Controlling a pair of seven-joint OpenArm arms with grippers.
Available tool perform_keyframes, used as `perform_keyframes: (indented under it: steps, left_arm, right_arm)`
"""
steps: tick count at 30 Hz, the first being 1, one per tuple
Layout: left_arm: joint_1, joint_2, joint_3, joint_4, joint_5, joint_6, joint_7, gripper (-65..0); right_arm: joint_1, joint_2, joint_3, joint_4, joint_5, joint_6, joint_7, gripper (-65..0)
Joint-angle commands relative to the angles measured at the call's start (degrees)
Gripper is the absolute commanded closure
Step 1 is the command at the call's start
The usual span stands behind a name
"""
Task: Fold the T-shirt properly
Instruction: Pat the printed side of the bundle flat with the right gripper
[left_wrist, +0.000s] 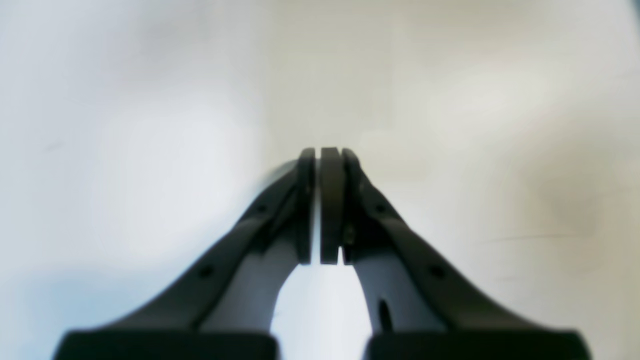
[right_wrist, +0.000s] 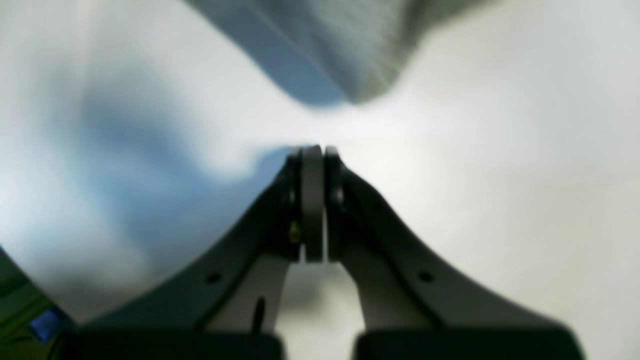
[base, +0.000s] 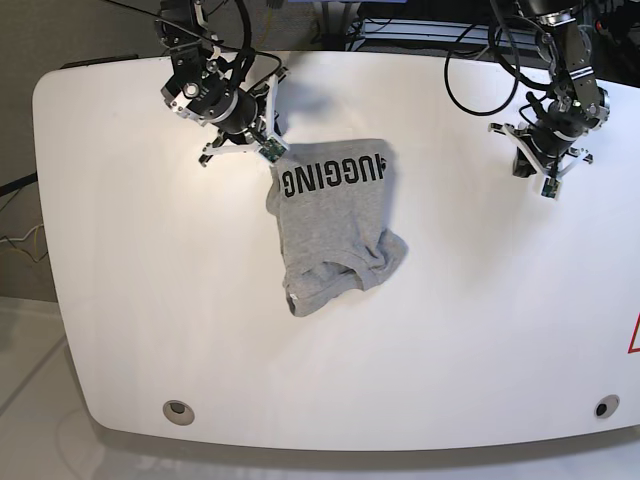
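A: Status, left of the base view first.

B: My right gripper (base: 268, 143) hovers far-left above the table (base: 120, 300), jaws pressed together. In the base view its tips overlap the far-left corner of the shirt (base: 335, 225). The wrist view shows no cloth between the pads, so I judge it clear of the corner, not pinching it.

A: The shirt?

B: Mid-table, slightly far of centre. Grey, crumpled, not spread. Black lettering "HUGGING" faces up along the far edge, reading upside-down from the near side. The near half is bunched, with one rolled hem curling toward the near-left.

A: Right of the view?

B: My left gripper (base: 549, 165) is far-right, well apart from the shirt, jaws pressed together on nothing. Wrist view: bare table only.

A: Step in hand?

B: Judgement: flatten before folding. To do it well, I should open both sets of jaws, take two opposite corners, and pull evenly so the bunched near half lies out smooth. Risk: a one-corner pull just drags the heap.
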Motion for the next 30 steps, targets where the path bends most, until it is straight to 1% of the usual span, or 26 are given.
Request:
perform_keyframes:
  steps: [1, 3, 7, 10, 15, 18, 24, 27, 30]
  left_arm:
    - [0.1, -0.4, -0.6, 1.0, -0.4, 0.0, -0.7, -0.9]
    - [0.1, -0.4, -0.6, 1.0, -0.4, 0.1, -0.7, -0.9]
    - [0.1, -0.4, -0.6, 0.9, 0.4, 0.1, -0.7, -0.9]
    - [0.1, -0.2, -0.6, 0.9, 1.8, 0.1, -0.7, -0.9]
    - [0.1, 1.1, -0.6, 1.0, 2.4, 0.0, -0.7, -0.9]
    - [0.1, 1.2, -0.6, 1.0, 2.4, 0.0, -0.7, -0.9]
    - [0.8, 1.3, -0.6, 1.0, 2.4, 0.0, -0.7, -0.9]
    - [0.9, 1.3, -0.6, 1.0, 2.3, 0.0, -0.7, -0.9]
    - [0.9, 1.3, -0.6, 0.9, 2.3, 0.0, -0.7, -0.9]
  right_arm:
    - [-0.9, -0.3, -2.8, -1.6, 0.8, 3.1, -5.0, 0.0]
    - [0.1, -0.3, -3.7, -1.5, 0.8, 3.1, -6.1, 0.0]
    - [3.7, -0.4, -7.5, -0.9, 0.9, 3.1, -10.5, 0.0]
    - [6.0, -0.5, -9.3, -1.0, 0.9, 3.1, -11.8, 0.0]
    - [9.4, -0.8, -10.5, -1.3, 0.9, 3.1, -11.9, 0.0]
    - [11.2, -1.8, -10.5, -2.1, 0.9, 3.1, -12.0, 0.0]
    - [15.9, -3.0, -10.5, -8.8, 0.8, 3.1, -12.7, 0.0]
    - [17.9, -4.5, -10.5, -12.7, 0.8, 3.1, -12.4, 0.0]
    - [19.7, -5.0, -10.5, -15.5, 0.8, 3.1, -12.3, 0.0]
